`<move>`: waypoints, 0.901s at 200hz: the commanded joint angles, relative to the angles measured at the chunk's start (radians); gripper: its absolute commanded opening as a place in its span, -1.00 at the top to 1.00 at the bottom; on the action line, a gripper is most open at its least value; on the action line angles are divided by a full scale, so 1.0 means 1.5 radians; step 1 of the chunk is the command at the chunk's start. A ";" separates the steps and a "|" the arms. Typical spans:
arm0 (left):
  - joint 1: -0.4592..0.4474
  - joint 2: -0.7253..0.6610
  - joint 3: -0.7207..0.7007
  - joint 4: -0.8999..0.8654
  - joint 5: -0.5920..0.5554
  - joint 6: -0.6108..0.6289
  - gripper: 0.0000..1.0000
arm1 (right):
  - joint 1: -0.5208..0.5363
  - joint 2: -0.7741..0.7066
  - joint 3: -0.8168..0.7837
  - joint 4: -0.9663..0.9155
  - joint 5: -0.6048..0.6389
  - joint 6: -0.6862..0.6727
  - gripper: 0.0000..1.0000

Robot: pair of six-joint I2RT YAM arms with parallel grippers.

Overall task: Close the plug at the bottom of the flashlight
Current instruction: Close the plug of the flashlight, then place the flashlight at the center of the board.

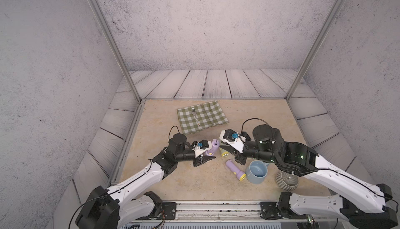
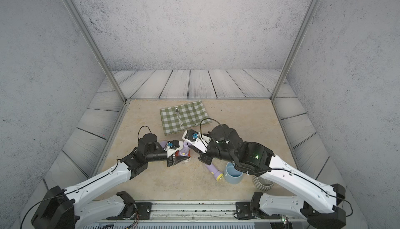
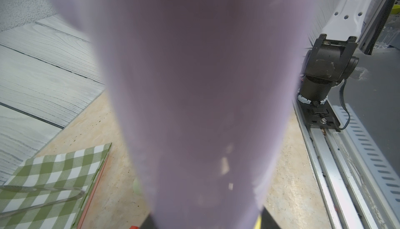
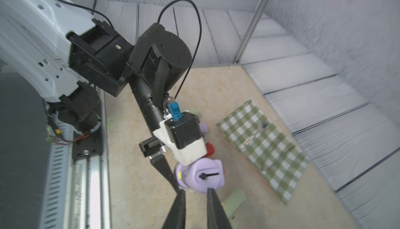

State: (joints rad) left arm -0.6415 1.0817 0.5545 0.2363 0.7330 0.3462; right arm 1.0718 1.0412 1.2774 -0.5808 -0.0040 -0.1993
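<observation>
Left gripper [image 1: 208, 154] clamped on purple flashlight [image 4: 201, 179], lower middle of frame. Right gripper [image 4: 195, 204] narrowly parted, empty, just below its bottom end. Off-centre push could twist flashlight from grip.

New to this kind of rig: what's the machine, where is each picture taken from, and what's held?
Two robot arms with two-finger grippers work at a tan tabletop. Two pictures look down from overhead; the others come from a camera on each wrist. The left gripper clamps a lilac flashlight; the right gripper, jaws slightly apart, hovers empty by its bottom end. Nearby: a green checked cloth with a metal spoon, a yellow-headed lilac flashlight, a blue mug.
</observation>
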 commanded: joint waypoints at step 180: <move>0.003 0.003 0.000 0.193 0.058 -0.158 1.00 | -0.138 0.017 -0.132 0.242 -0.251 0.245 -0.53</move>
State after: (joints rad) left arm -0.6415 1.0874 0.5579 0.4545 0.8013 0.1398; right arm 0.8692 1.0481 1.0824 -0.2707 -0.3271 0.1318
